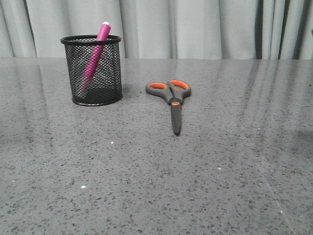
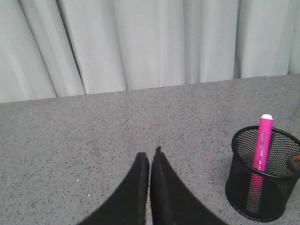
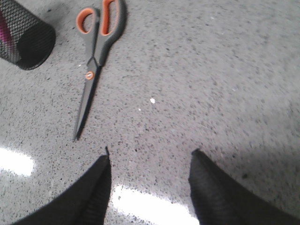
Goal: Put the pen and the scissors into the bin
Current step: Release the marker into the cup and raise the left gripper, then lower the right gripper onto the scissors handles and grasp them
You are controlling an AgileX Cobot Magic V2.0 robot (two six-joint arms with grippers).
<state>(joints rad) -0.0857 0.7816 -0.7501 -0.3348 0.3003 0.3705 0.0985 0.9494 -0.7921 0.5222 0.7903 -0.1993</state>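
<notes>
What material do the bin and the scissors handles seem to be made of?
The bin: likely black-coated metal wire mesh; the pen shows through its see-through lattice. The scissors handles: probably matte grey plastic, with orange lining inside the loops, possibly rubber.

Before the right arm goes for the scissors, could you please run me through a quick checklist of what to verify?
1. Pen already in the bin: ok, it leans inside with its pale tip above the rim.
2. Scissors free to pick: ok, they lie flat on the table, blades closed, apart from the bin.
3. Right claw ready: ok, open and empty, short of the blade tip.
4. Left claw out of the way: ok, shut, empty, beside the bin, not over it.
5. Room in the bin for the scissors: cannot tell for certain; the pen takes one side.
</notes>
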